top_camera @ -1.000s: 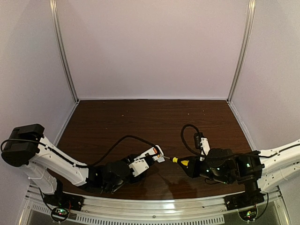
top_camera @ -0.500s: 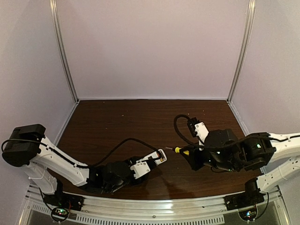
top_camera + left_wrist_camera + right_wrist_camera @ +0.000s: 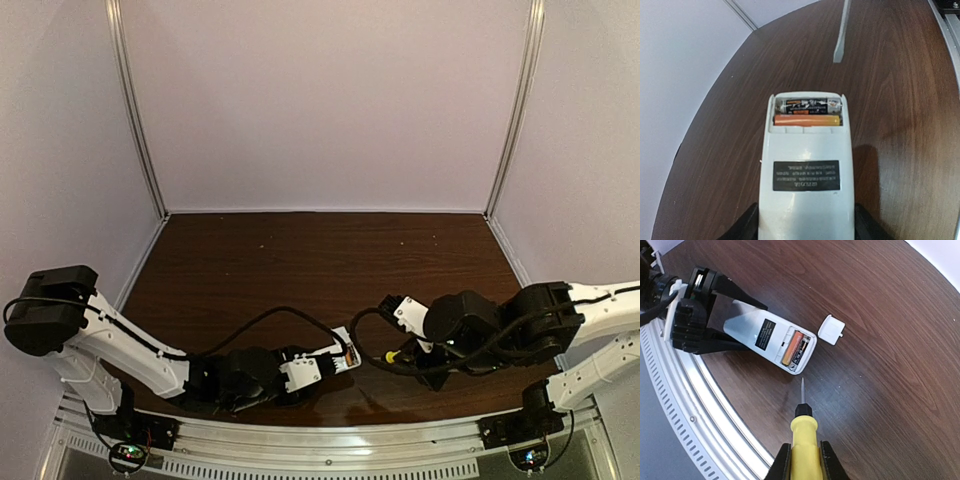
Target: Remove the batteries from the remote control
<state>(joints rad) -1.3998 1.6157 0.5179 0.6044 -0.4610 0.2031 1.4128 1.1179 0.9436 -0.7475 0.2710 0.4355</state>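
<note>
My left gripper (image 3: 806,227) is shut on the remote control (image 3: 807,165), its black fingers on both long sides. The remote lies back side up, with its battery bay open at the far end. The batteries sit in the bay side by side: an orange one (image 3: 807,120) and a dark one (image 3: 810,106). In the right wrist view the remote control (image 3: 767,337) lies just beyond the tip of a yellow-handled screwdriver (image 3: 804,432). My right gripper (image 3: 805,460) is shut on its handle. The tip stands a short way off the bay and touches nothing.
A small white square piece (image 3: 830,329) lies on the brown table to the right of the remote's open end. The metal rail (image 3: 700,405) of the near edge runs close on the left. A black cable (image 3: 270,315) loops over the left arm.
The right arm has swung toward the near edge with the screwdriver, and its tip has come off the remote. The left gripper has brought the remote slightly nearer the front.
</note>
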